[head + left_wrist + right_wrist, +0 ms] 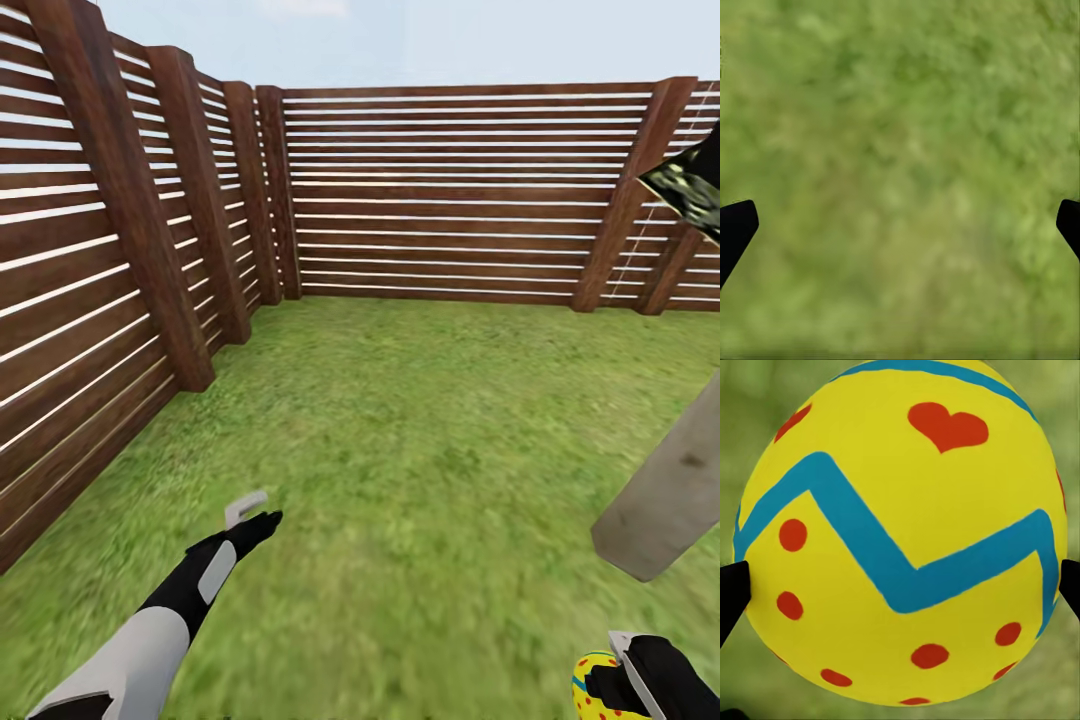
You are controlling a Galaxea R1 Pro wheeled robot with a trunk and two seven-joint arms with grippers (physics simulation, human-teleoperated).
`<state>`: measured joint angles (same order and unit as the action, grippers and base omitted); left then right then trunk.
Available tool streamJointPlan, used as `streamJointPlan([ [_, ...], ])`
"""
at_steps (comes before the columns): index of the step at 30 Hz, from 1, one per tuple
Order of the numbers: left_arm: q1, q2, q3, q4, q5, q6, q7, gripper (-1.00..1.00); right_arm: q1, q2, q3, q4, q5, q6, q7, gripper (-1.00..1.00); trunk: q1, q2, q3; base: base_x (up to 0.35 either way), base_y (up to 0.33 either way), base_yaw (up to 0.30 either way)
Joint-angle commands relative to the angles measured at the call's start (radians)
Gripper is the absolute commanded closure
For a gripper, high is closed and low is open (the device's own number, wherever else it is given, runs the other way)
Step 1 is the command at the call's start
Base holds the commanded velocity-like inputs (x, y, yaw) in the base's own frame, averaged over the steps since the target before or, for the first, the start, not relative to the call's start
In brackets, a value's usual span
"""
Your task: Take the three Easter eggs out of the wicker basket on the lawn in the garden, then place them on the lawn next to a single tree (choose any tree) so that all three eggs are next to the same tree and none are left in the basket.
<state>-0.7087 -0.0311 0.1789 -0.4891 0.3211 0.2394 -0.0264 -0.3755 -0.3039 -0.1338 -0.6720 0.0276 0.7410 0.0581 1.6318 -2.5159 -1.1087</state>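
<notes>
A yellow Easter egg (pixel 596 688) with red dots shows at the bottom right of the head view, and my right gripper (pixel 622 682) is shut on it. Up close the same egg (pixel 900 532) carries a blue zigzag and a red heart, with a dark fingertip at each side. A pale grey-beige tree trunk (pixel 668 495) leans in from the right edge, its base on the lawn (pixel 420 430) a little beyond the egg. My left gripper (pixel 250 515) hangs open over bare grass (pixel 900 172), nothing between its fingers (pixel 735 229). The basket is out of view.
A brown slatted fence (pixel 450 190) closes the garden at the back and along the left side (pixel 90 280). Mottled dark leaves (pixel 690 190) hang in at the upper right. Grass stretches between my arms and the fence corner.
</notes>
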Motion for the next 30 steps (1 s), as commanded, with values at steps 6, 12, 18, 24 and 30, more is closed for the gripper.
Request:
streamJointPlan([
  [6,-0.001,-0.003,0.007,-0.002,0.007,0.008,-0.003,-1.00,0.000,-0.001,-0.003,-0.001,0.002,0.005,0.006,1.00,0.002,-0.002,-0.024,0.000,0.000,0.000],
  [12,-0.001,-0.002,0.007,-0.002,0.007,0.008,-0.003,-1.00,0.000,0.000,-0.002,-0.001,0.001,0.004,0.006,1.00,0.005,-0.003,-0.047,0.000,0.000,0.000],
  [18,0.000,-0.004,0.007,-0.002,0.007,0.008,-0.003,-1.00,0.000,0.000,-0.001,-0.001,0.001,0.002,0.006,1.00,0.008,-0.005,-0.071,0.000,0.000,0.000],
  [24,-0.001,-0.007,0.007,-0.002,0.006,0.008,-0.003,-1.00,0.000,0.000,-0.003,-0.001,0.003,0.001,0.006,1.00,0.011,-0.006,-0.094,0.000,0.000,0.000],
  [30,0.000,-0.007,0.007,-0.003,0.006,0.008,-0.003,-1.00,0.000,0.000,-0.003,-0.001,0.000,-0.001,0.006,1.00,0.013,-0.007,-0.117,0.000,0.000,0.000],
])
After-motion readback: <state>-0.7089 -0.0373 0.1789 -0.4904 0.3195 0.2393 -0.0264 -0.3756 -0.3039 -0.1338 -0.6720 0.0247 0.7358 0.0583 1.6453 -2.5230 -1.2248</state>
